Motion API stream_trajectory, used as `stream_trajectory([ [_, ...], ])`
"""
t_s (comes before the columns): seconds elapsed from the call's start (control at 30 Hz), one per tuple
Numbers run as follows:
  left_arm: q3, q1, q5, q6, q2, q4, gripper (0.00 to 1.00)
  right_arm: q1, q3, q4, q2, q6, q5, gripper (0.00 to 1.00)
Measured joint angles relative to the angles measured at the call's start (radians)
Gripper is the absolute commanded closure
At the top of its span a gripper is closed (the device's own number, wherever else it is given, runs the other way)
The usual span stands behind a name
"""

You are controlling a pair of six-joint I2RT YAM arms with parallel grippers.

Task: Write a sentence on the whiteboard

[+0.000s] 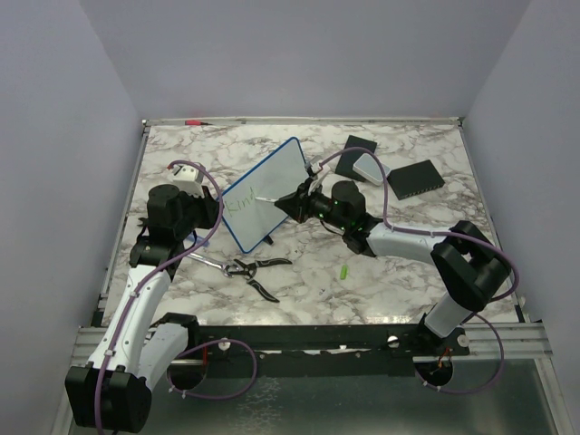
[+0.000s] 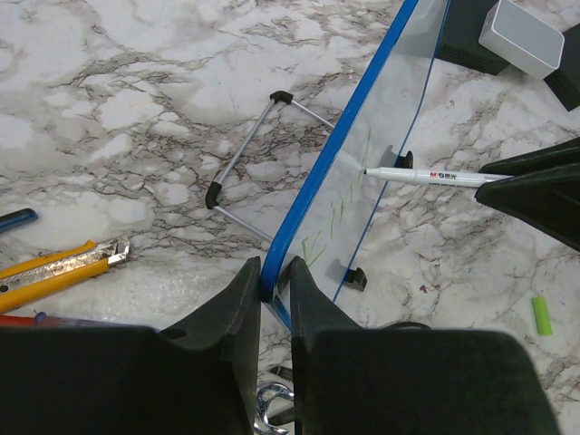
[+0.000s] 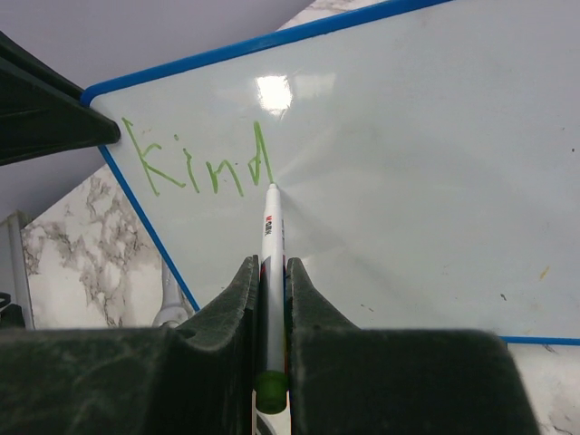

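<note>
Your left arm (image 1: 136, 290) runs up along the table's left edge, elbow bent, wrist turned right. Your left gripper (image 2: 275, 269) is pinched nearly closed on the whiteboard (image 2: 337, 163) frame's corner. Your right arm (image 1: 403, 243) stretches from the near right corner toward table centre, forearm low. Your right gripper (image 3: 272, 265) is clamped tight on the marker (image 3: 272, 227), fingers pointing left.

The left gripper (image 2: 275, 274) pinches the whiteboard (image 2: 399, 100), a marker (image 2: 426, 176) touching its face.
</note>
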Motion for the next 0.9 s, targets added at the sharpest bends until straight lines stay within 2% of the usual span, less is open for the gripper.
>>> stream_trajectory([
  [0.53,0.000,0.000,0.000,0.000,0.000,0.000,0.97,0.000,-0.017,-0.001,-0.082,-0.011,0.040,0.99],
  [0.9,0.000,0.000,0.000,0.000,0.000,0.000,0.97,0.000,0.009,-0.004,-0.055,-0.020,0.045,0.99],
])
